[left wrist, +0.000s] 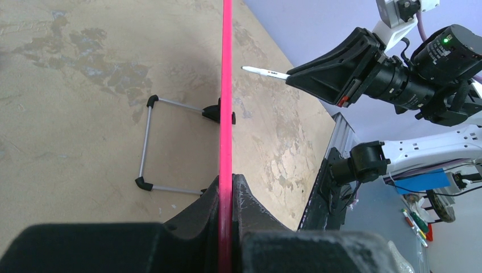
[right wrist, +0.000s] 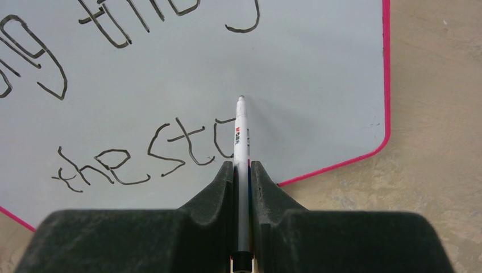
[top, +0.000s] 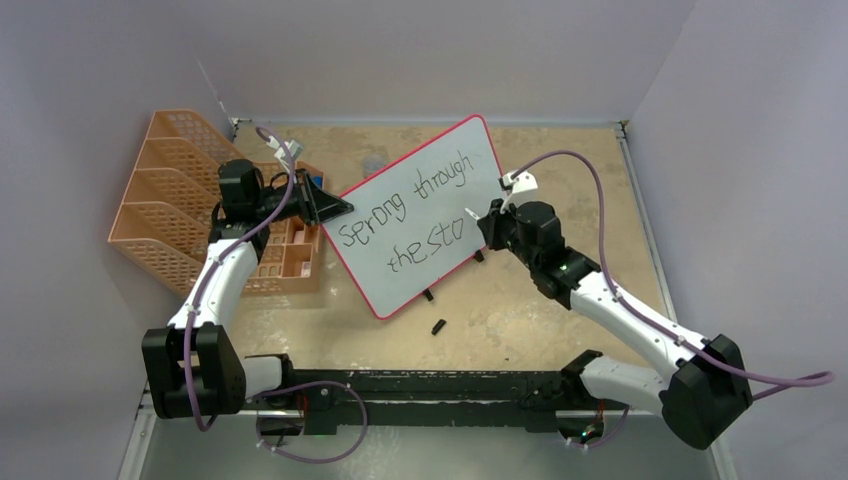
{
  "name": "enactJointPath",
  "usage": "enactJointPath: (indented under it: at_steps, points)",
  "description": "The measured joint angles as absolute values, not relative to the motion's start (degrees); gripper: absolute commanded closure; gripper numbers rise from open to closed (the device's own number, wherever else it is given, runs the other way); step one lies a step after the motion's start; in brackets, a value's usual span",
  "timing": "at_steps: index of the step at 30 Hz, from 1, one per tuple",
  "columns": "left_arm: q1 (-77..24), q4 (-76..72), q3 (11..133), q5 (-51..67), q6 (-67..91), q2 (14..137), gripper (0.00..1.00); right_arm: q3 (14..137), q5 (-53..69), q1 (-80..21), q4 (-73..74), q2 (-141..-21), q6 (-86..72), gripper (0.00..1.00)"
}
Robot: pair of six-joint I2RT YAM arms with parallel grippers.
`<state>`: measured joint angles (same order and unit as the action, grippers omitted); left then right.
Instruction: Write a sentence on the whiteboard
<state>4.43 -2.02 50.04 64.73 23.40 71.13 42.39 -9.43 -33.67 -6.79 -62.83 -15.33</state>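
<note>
The whiteboard [top: 462,145], pale with a red-pink frame, stands tilted mid-table. The sentence [top: 372,226] reads "Serong through / the sto" in black, and its second line shows in the right wrist view [right wrist: 142,156]. My left gripper [top: 335,208] is shut on the board's left edge, and the red frame [left wrist: 227,85] runs between its jaws [left wrist: 227,185]. My right gripper [top: 480,222] [right wrist: 242,168] is shut on a white marker [right wrist: 241,136]. The marker's tip is a little off the board's face, just right of the "o". The marker also shows in the left wrist view [left wrist: 264,71].
An orange mesh file rack [top: 165,200] and a small orange organiser [top: 290,250] stand left of the board. A small black cap [top: 438,326] lies on the table in front of the board. The board's wire stand [left wrist: 146,142] sits behind it. Enclosure walls surround the table.
</note>
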Motion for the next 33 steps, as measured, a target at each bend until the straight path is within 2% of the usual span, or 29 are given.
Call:
enactJointPath:
  at_steps: [33]
  points:
    - [4.45, -2.04, 50.04, 64.40, 23.40, 71.13, 1.00, 42.39, -8.64, -33.23, -5.43, -67.57, -16.32, 1.00]
